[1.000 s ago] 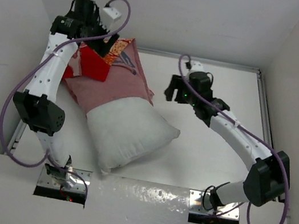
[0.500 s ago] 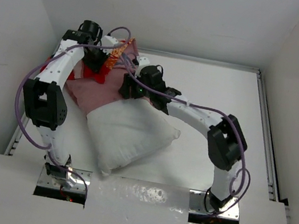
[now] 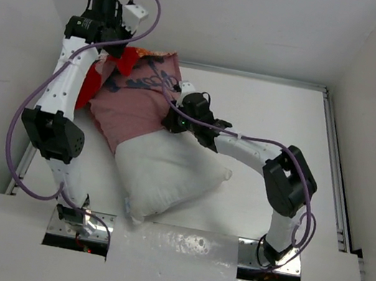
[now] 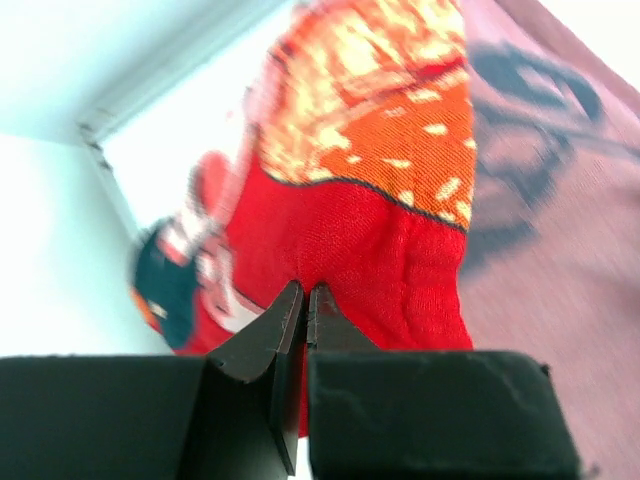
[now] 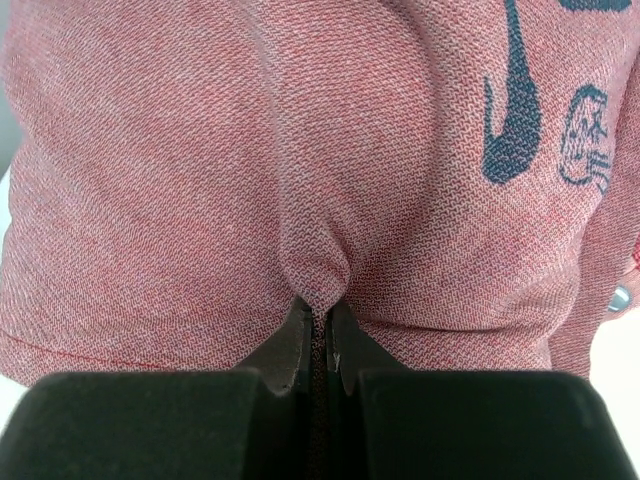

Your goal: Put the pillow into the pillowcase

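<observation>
Soft, light pillow, its far end covered by the limp pillowcase, lies just left of centre on the table; left gripper is clamped on a red fold and right gripper on a pinkish one, thin cloth likely best pinched near its open edge.
</observation>
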You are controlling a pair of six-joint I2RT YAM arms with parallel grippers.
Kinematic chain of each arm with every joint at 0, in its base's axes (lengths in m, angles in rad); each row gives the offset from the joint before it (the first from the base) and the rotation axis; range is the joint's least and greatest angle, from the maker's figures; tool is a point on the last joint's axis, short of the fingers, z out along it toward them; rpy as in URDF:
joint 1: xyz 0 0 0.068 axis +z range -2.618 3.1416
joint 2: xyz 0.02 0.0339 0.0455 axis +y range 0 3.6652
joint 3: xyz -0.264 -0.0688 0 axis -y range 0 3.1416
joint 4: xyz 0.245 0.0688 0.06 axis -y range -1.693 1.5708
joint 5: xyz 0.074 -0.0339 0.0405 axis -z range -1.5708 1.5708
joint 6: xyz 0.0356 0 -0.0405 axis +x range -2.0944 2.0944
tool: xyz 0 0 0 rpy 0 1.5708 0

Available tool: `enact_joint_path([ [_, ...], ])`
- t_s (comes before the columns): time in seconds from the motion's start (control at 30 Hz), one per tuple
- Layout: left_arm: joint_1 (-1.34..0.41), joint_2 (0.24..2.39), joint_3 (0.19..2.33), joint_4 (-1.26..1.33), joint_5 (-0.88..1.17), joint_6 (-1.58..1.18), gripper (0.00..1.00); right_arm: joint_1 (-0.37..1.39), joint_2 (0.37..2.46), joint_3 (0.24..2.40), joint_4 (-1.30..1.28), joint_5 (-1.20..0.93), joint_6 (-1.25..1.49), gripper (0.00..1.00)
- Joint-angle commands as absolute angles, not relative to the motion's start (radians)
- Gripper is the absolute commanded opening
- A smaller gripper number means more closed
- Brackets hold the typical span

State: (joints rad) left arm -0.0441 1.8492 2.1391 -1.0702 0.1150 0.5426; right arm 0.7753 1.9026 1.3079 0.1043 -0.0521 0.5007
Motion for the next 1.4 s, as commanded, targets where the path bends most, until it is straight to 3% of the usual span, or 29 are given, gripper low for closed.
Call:
enact_joint_path([
  [0.0, -0.037, 1.859, 2.151, -0.798, 0.005, 0.48, 0.0, 0.782, 1.856, 1.264, 0.006, -0.052, 0.434, 0.0],
  [0.1, -0.038, 1.945, 2.128, -0.463, -0.161, 0.44, 0.0, 0.784, 1.838, 1.247, -0.04, -0.057, 0.411, 0.0],
  [0.2, -0.035, 2.162, 2.254, -0.237, -0.366, 0.451, 0.0, 0.784, 1.81, 1.232, -0.1, -0.041, 0.394, 0.0],
  [0.23, -0.032, 2.23, 2.384, -0.206, -0.42, 0.495, 0.0, 0.782, 1.796, 1.226, -0.122, -0.035, 0.388, 0.0],
  [0.33, -0.028, 2.468, 2.578, -0.086, -0.573, 0.648, 0.26, 0.781, 1.775, 1.236, -0.173, -0.003, 0.367, 0.0],
  [0.37, -0.028, 2.512, 2.595, -0.074, -0.6, 0.696, 0.48, 0.778, 1.772, 1.253, -0.184, 0.02, 0.361, 0.0],
  [0.43, -0.028, 2.485, 2.554, -0.13, -0.586, 0.671, 0.67, 0.773, 1.763, 1.272, -0.215, 0.043, 0.36, 0.0],
  [0.47, -0.028, 2.4, 2.466, -0.209, -0.525, 0.607, 0.81, 0.77, 1.753, 1.293, -0.222, 0.063, 0.357, 0.16],
  [0.53, -0.026, 2.277, 2.361, -0.32, -0.415, 0.542, 0.93, 0.769, 1.74, 1.318, -0.241, 0.066, 0.341, 0.52],
  [0.57, -0.026, 2.14, 2.314, -0.352, -0.255, 0.514, 1.0, 0.77, 1.72, 1.331, -0.247, 0.069, 0.319, 0.74],
  [0.7, -0.031, 1.835, 2.184, -0.611, 0.185, 0.443, 0.96, 0.769, 1.623, 1.338, -0.247, 0.155, 0.304, 0.99],
  [0.8, -0.081, 1.778, 2.28, -0.887, 0.455, 0.503, 0.65, 0.77, 1.499, 1.228, -0.191, 0.172, 0.308, 0.98],
  [0.83, -0.109, 1.76, 2.257, -1.04, 0.512, 0.541, 0.42, 0.77, 1.467, 1.194, -0.177, 0.157, 0.304, 0.84],
  [0.87, -0.168, 1.728, 2.187, -1.175, 0.52, 0.634, 0.32, 0.772, 1.412, 1.124, -0.152, 0.125, 0.301, 0.24],
  [0.9, -0.193, 1.711, 2.14, -1.177, 0.515, 0.665, 0.24, 0.773, 1.388, 1.089, -0.141, 0.124, 0.308, 0.08],
  [0.93, -0.213, 1.685, 2.041, -1.256, 0.487, 0.676, 0.17, 0.773, 1.367, 1.028, -0.13, 0.126, 0.349, 0.01],
  [0.97, -0.239, 1.666, 1.987, -1.272, 0.47, 0.663, 0.17, 0.776, 1.332, 1.005, -0.117, 0.118, 0.363, 0.02],
  [1.03, -0.256, 1.62, 1.87, -1.263, 0.447, 0.643, 0.24, 0.775, 1.307, 0.971, -0.121, 0.085, 0.389, 0.34],
  [1.1, -0.293, 1.524, 1.686, -1.2, 0.425, 0.621, 0.34, 0.781, 1.27, 0.939, -0.139, 0.055, 0.393, 0.55],
  [1.13, -0.304, 1.49, 1.631, -1.175, 0.408, 0.62, 0.46, 0.784, 1.256, 0.928, -0.143, 0.046, 0.394, 0.7],
  [1.23, -0.337, 1.367, 1.464, -1.112, 0.391, 0.6, 0.62, 0.813, 1.204, 0.868, -0.132, 0.028, 0.409, 0.83],
  [1.33, -0.363, 1.356, 1.364, -1.054, 0.361, 0.571, 0.66, 0.853, 1.164, 0.802, -0.083, 0.005, 0.417, 0.9],
  [1.37, -0.371, 1.367, 1.341, -1.045, 0.359, 0.562, 0.67, 0.877, 1.16, 0.783, -0.057, -0.014, 0.417, 0.99],
])
